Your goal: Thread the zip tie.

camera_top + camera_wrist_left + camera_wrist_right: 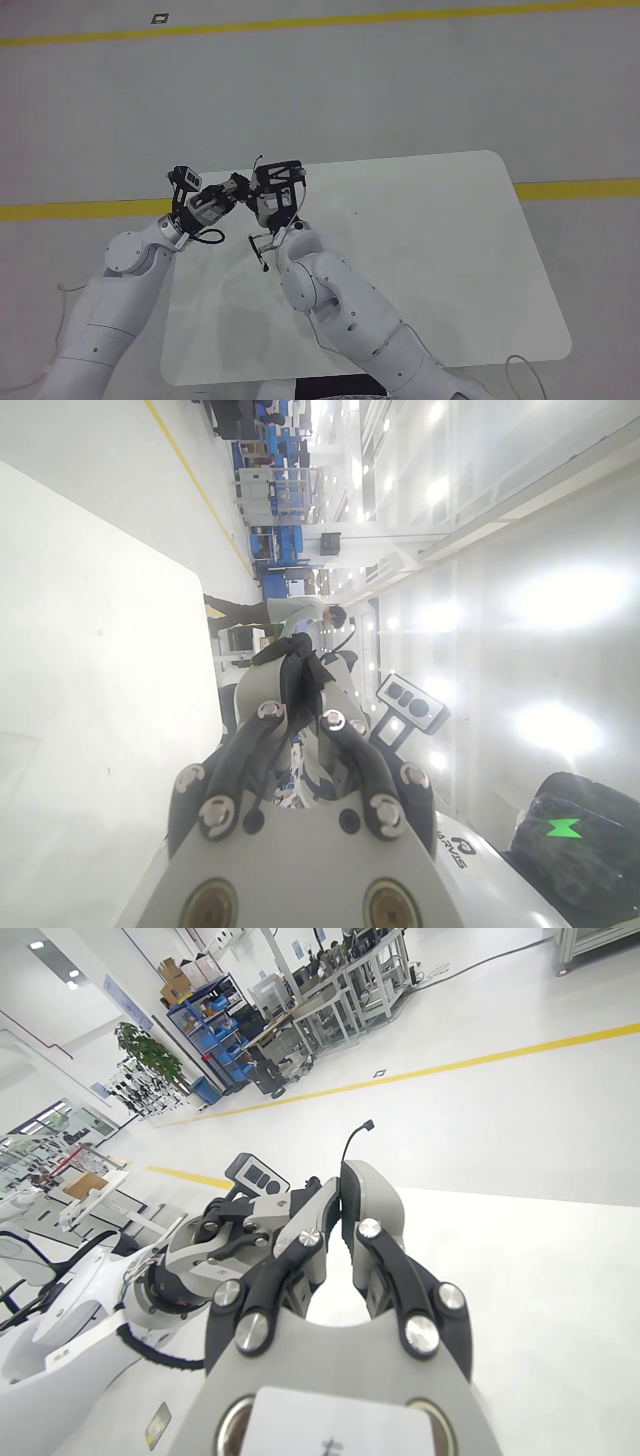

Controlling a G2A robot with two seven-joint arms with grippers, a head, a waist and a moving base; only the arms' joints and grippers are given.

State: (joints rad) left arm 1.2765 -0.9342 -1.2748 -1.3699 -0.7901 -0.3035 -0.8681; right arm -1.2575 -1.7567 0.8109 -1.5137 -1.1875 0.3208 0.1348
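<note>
There is one zip tie, black and thin. The right gripper holds it: its two fingers are pressed together on the strap. A short curved piece comes out above the fingertips and ends in the small square head. This free piece points to the far side and touches nothing.

The left gripper comes from the left and stands just beside the right one, tip close to tip. In the left wrist view its two fingers are also pressed together, the black pads against each other. Whether some part of the tie is between them, I cannot tell, because dark parts cover that place.

In the top view the two arms meet above the far left corner of the white table, one from the left and one from the near side. The zip tie is there in the air, above the table, not lying on it.

The table is one, with rounded corners. On the grey floor there are two yellow lines, one far behind the table and one that passes under its far part. One small dark square mark lies on the floor near the far line.
</note>
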